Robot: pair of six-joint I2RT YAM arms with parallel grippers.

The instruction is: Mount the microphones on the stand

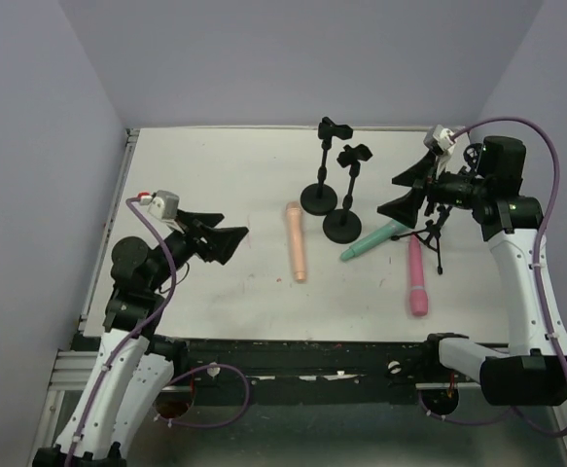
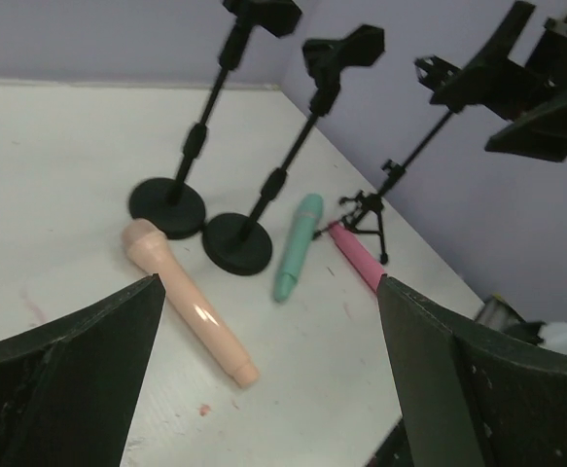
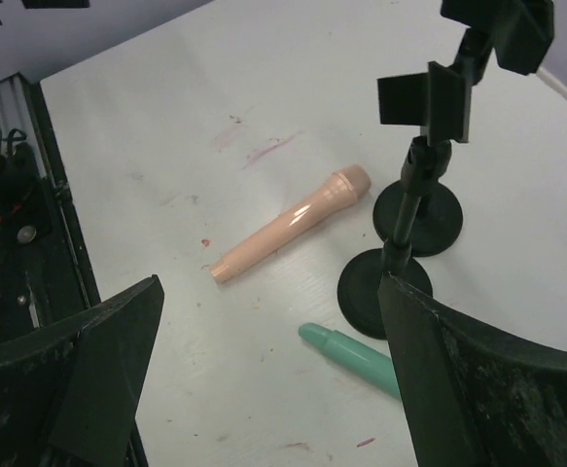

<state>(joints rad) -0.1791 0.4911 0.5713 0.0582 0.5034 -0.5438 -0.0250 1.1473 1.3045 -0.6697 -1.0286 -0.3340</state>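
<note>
- Peach comes first: the peach microphone (image 1: 296,242) lies flat on the table (image 1: 195,175), mid-scene and just left of the two round-based stands. Its long axis runs near to far, with the rounded head at the far end, close to the far stand (image 1: 320,197).
- The mint microphone (image 1: 372,240) lies on a diagonal from near-left to far-right. Its near end sits beside the base of the nearer stand (image 1: 342,226), and from above its far end slips under the right arm. Which end is the head, I cannot tell.
- The pink microphone (image 1: 417,277) lies furthest right, almost near to far, with its thicker end pointing near and its thin end up by the feet of the tripod stand (image 1: 437,233).
- Your left gripper (image 1: 236,245) hangs over bare table left of the peach one, fingers spread wide and holding nothing. Your right gripper (image 1: 387,198) is just as wide and just as empty, above the mint and pink pair.
- Watch that crowded right side. A descent onto the mint body could clip the tripod's legs or nudge the nearer round base, and those stands look light enough to topple.
- These bodies are round and tapered. An off-centre pinch may roll one away or let it squirt out of your fingers.
- All three clips stand high, so pushing a microphone in too hard from the side could tip the stand.
</note>
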